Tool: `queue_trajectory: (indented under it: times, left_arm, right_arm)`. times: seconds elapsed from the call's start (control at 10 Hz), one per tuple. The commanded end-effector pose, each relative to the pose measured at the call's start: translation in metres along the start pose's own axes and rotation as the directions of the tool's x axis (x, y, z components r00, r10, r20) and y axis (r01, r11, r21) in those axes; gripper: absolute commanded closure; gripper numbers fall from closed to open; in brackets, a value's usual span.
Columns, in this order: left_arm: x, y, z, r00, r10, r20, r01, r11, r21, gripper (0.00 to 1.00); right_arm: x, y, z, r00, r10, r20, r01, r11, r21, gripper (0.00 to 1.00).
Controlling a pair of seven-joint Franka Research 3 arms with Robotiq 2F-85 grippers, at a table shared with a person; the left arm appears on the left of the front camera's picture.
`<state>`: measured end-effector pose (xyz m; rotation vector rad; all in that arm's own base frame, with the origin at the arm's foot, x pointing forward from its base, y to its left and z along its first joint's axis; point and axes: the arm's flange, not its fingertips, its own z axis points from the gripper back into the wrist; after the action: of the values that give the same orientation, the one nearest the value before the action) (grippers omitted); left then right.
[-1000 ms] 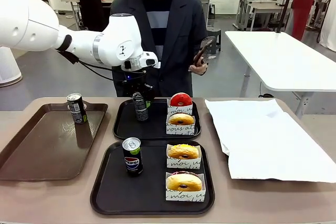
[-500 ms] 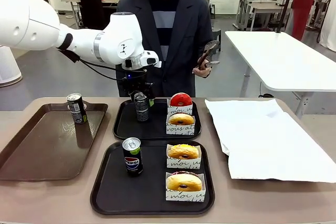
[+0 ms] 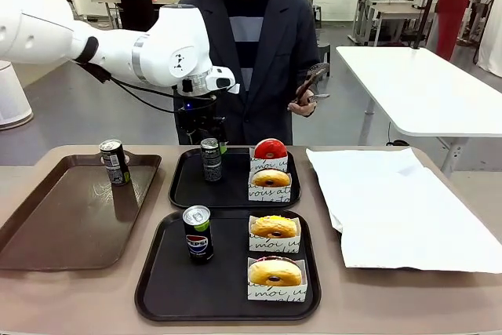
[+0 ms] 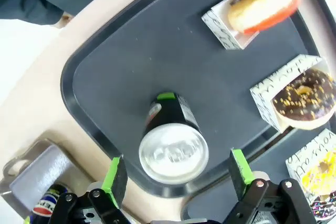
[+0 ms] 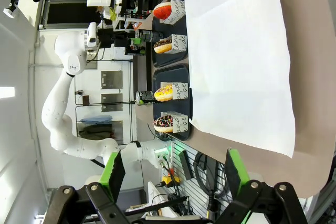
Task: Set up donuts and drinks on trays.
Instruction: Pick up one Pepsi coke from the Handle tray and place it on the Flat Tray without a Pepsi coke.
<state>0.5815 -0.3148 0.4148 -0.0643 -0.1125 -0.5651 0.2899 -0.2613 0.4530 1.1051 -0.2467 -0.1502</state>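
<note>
My left gripper [image 3: 205, 134] hangs open just above a slim black can [image 3: 210, 160] that stands upright on the far black tray [image 3: 188, 187]. In the left wrist view the can's silver top [image 4: 173, 150] sits between my green pads [image 4: 114, 178], with a gap on each side. A red donut [image 3: 270, 149] and a brown donut [image 3: 271, 178] share that tray. The near black tray [image 3: 161, 284] holds a Pepsi can [image 3: 198, 234] and two sleeved donuts [image 3: 274, 227]. My right gripper [image 5: 174, 174] is open with nothing in it.
A long brown tray [image 3: 63, 225] at the left carries another can [image 3: 114, 162]. White paper [image 3: 392, 202] covers the table's right side. Across the table stands a person holding tongs [image 3: 307, 81].
My left gripper has opened off the can and risen a little. The can stays standing on the far tray.
</note>
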Motion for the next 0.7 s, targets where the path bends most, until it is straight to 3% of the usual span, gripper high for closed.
queue_trajectory:
  times: [0.0,0.5,0.6]
  left_arm:
    - [-0.036,-0.016,0.003,1.0,0.004,0.026,-0.005,0.998,0.061,0.0]
    - [-0.063,-0.017,-0.001,1.0,0.022,-0.013,-0.021,0.997,0.071,0.0]
    - [-0.049,-0.023,0.003,1.0,-0.009,-0.011,0.009,0.999,0.032,0.0]
  right_arm:
    - [0.001,0.0,0.001,1.0,0.016,0.006,-0.016,1.0,0.016,0.0]
    - [0.001,0.0,0.001,1.0,0.016,0.006,-0.016,1.0,0.016,0.0]
    - [0.001,0.0,0.001,1.0,0.016,0.006,-0.016,1.0,0.016,0.0]
